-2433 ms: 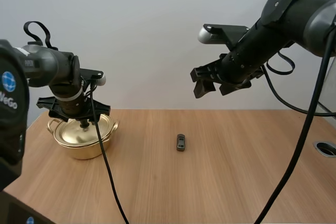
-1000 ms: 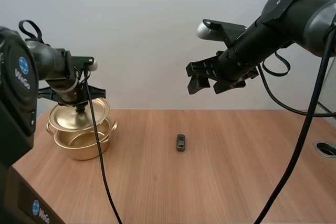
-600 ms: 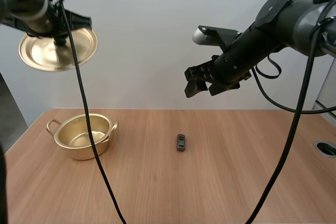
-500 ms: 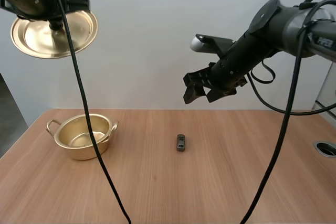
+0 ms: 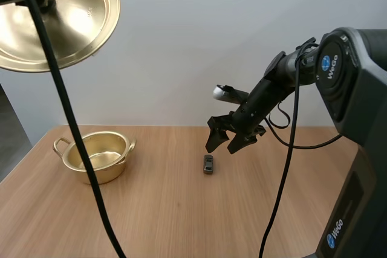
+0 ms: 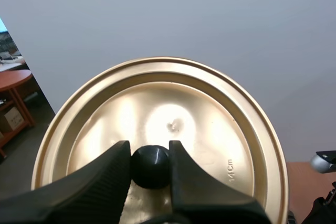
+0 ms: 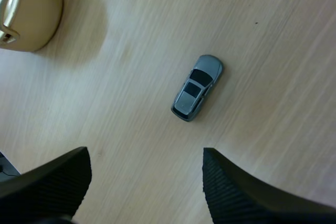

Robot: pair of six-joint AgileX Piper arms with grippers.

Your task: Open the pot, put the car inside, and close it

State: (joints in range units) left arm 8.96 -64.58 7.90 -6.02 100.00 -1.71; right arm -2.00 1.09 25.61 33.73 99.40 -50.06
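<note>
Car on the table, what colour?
The car is silver-grey with dark windows, clearest in the right wrist view.

Legible markings. "14Cm" is stamped in small dark characters on the golden lid (image 6: 210,124), reading sideways, between the centre and the rim, just beyond one finger of the left gripper (image 6: 149,150), which pinches the lid's black knob (image 6: 150,167). "WeGo" stands in white letters beside a round blue emblem (image 5: 325,63) on the grey housing of the right arm (image 5: 347,83), well up the arm from the right gripper (image 5: 221,148). A second "WeGo", with the same emblem, runs along the arm's lower housing, nearer the camera and lower in the picture than that gripper. A tiny mark on the lid in the high view is too small to read.
</note>
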